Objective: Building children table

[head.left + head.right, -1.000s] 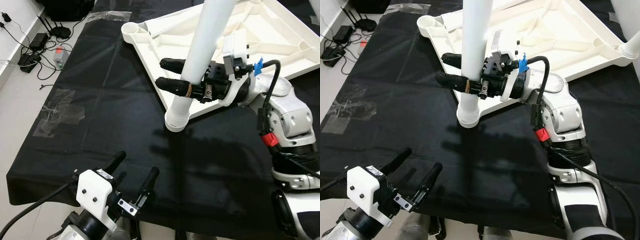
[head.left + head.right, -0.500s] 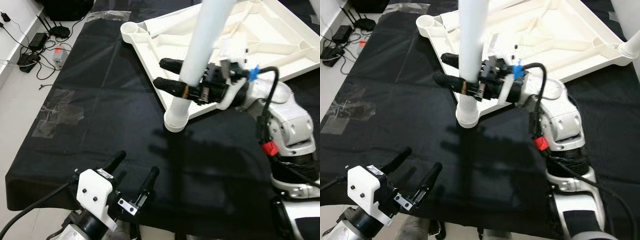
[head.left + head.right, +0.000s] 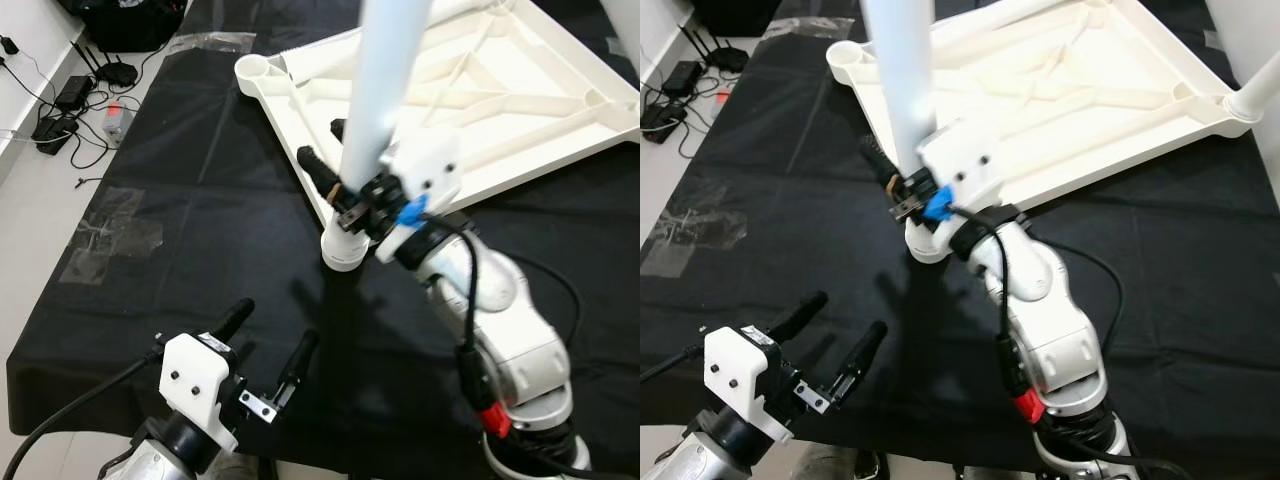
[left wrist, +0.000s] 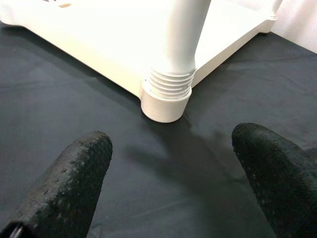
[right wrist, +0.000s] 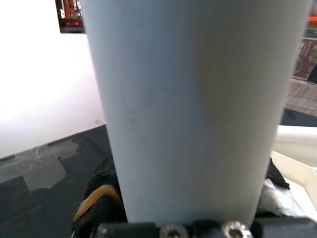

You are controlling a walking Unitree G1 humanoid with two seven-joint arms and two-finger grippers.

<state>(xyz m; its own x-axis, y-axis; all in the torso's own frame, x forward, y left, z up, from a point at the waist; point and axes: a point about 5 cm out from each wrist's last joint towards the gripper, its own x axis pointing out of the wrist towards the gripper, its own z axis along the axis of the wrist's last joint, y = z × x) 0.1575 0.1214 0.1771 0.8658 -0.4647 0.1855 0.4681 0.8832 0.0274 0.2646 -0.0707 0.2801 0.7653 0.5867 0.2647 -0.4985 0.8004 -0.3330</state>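
A white table top (image 3: 520, 110) lies upside down on a black cloth (image 3: 210, 190). A white leg (image 3: 385, 70) stands nearly upright with its threaded end (image 4: 168, 84) in the near corner socket (image 4: 166, 106), thread rings showing above the collar. My right gripper (image 3: 320, 140) is shut on this leg a little above the socket; the leg (image 5: 193, 109) sits between its black fingers (image 5: 99, 193). My left gripper (image 3: 277, 320) is open and holds nothing, low at the cloth's near edge, its fingers (image 4: 74, 178) pointing at the socket.
A second leg (image 3: 1255, 90) stands in the table's far right corner. An open socket (image 3: 255, 68) marks the far left corner. Cables and adapters (image 3: 65, 95) lie on the floor at the left, by tape patches (image 3: 105, 235). The cloth runs on under my left gripper's fingers.
My right arm has swung from the leg's right side round to its near side, still gripping it, and the leg has come from a rightward lean to nearly upright. The left gripper stayed put.
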